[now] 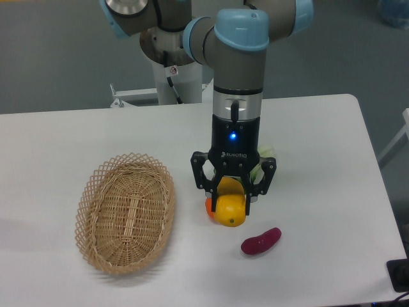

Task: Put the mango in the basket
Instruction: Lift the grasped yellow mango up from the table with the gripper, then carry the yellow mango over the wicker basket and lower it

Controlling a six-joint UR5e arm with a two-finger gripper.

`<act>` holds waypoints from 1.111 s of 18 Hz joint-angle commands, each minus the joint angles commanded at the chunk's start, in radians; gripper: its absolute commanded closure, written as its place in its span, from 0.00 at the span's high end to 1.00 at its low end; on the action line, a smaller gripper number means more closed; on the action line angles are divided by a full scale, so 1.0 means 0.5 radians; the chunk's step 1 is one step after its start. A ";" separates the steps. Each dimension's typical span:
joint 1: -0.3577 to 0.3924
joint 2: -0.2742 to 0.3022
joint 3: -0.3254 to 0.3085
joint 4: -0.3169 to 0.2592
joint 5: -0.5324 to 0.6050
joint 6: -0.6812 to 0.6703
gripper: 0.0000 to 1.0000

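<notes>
Gripper point(231, 196) points down at a slant, its fingers closed around the yellow mango point(230, 209) at the table's middle. Empty wicker basket point(125, 213) lies to the picture's left, near but not touching.

Hidden, cropped and unclear parts around the gripper

The gripper point(231, 190) covers the upper part of the mango point(231, 211), so whether its fingers point(247, 198) press the skin cannot be told. Only an orange-red sliver of the round fruit point(209, 204) shows behind the mango's left side. A pale green thing point(265, 153) behind the gripper is mostly hidden and cannot be identified. The arm's upper joints point(128, 13) are cut off by the top edge, a dark object point(399, 275) by the right edge, and the tabletop point(319, 141) by the bottom and left edges.
</notes>
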 joint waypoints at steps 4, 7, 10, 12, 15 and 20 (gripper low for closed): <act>0.000 -0.003 -0.012 0.000 0.003 0.000 0.49; -0.006 -0.024 -0.015 0.000 0.006 -0.003 0.49; -0.052 -0.043 -0.018 -0.003 0.064 -0.006 0.49; -0.092 -0.058 -0.037 -0.006 0.128 -0.021 0.49; -0.156 -0.064 -0.095 -0.006 0.239 -0.031 0.49; -0.230 -0.071 -0.159 -0.006 0.279 -0.220 0.49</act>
